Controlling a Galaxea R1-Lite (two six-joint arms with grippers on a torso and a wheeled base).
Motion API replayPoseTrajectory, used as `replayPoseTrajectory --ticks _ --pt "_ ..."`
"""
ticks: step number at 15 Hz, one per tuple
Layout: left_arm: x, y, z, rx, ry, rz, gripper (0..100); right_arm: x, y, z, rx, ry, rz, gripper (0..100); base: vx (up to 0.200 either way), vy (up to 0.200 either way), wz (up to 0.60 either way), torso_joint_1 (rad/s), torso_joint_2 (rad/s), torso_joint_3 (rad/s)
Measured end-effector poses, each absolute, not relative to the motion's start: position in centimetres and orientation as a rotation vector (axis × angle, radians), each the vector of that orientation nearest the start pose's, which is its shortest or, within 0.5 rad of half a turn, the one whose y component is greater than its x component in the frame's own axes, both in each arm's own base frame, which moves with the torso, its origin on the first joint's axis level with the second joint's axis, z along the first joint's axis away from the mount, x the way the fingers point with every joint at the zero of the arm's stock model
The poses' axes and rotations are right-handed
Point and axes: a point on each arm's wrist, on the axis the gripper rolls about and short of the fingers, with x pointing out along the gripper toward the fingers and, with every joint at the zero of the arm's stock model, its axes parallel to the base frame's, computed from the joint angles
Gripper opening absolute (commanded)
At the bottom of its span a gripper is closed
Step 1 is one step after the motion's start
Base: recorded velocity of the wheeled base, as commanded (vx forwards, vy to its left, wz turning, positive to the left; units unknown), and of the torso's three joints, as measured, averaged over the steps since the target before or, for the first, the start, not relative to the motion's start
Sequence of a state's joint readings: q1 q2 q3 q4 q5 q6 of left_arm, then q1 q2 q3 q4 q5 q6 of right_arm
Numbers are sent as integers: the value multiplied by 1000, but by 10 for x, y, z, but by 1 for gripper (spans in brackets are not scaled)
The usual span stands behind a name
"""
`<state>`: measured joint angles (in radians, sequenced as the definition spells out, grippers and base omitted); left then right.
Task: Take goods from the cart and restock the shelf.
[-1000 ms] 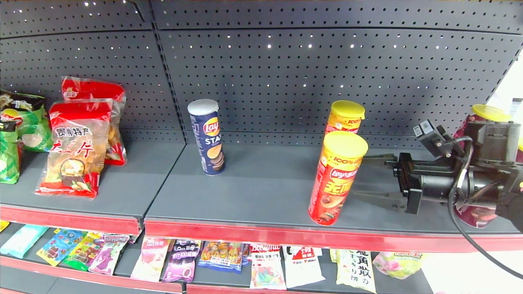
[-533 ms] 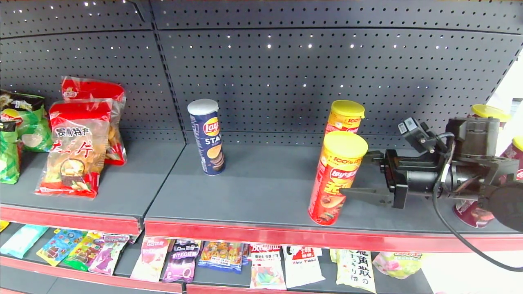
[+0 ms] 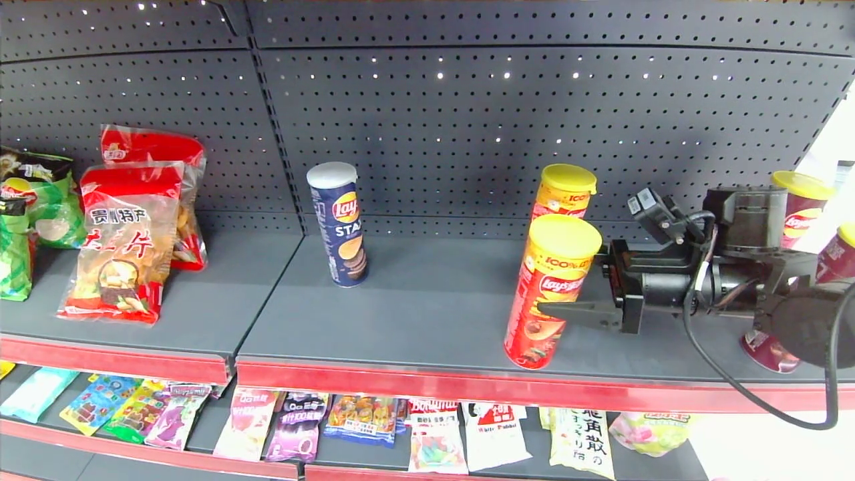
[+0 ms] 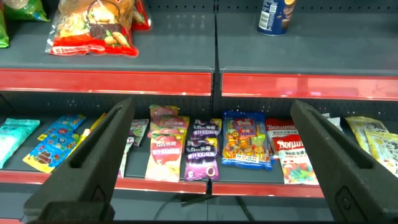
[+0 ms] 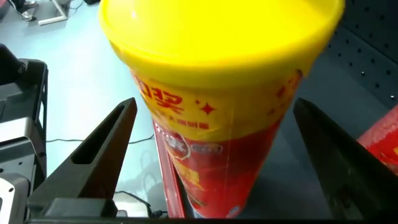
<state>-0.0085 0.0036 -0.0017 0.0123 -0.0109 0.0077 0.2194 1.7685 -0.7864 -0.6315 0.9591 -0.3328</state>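
Observation:
A red chip can with a yellow lid [image 3: 551, 294] stands upright near the front edge of the grey shelf [image 3: 427, 314]. My right gripper [image 3: 565, 284] comes at it from the right, open. Its near finger [image 3: 568, 311] lies across the can's front, and the far finger is hidden behind the can. In the right wrist view the can [image 5: 230, 155] stands between the two fingers of the right gripper [image 5: 214, 109], with a gap on each side. A second red can [image 3: 564, 190] stands right behind it. My left gripper [image 4: 212, 106] hangs open and empty before the lower shelf.
A blue chip can [image 3: 339, 224] stands mid-shelf, with free shelf between it and the red cans. Maroon cans [image 3: 801, 200] stand behind my right arm. Red snack bags [image 3: 127, 240] and green bags [image 3: 27, 220] sit at the left. Several candy packets [image 3: 361, 421] line the lower shelf.
My right gripper has slid left along the shelf, from beside the front red can to straddling it. The can has not moved.

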Motion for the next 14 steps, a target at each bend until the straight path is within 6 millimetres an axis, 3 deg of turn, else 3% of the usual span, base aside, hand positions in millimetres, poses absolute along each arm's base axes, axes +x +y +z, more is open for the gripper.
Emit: replayPoseTrajectory --ticks 1,2,9,14 --pt "-23 0 75 8 14 -20 100 295 86 158 -156 151 1211 100 0 0 0 0 0 0" --pt "-23 0 75 8 14 -19 100 296 87 157 -159 156 1202 0 0 0 0 0 0 0" --pt "-23 0 75 8 14 -20 100 296 91 153 -158 170 1205 0 0 0 0 0 0 0" --pt "-23 0 75 8 14 -20 100 289 80 159 -159 161 1171 0 0 0 0 0 0 0"
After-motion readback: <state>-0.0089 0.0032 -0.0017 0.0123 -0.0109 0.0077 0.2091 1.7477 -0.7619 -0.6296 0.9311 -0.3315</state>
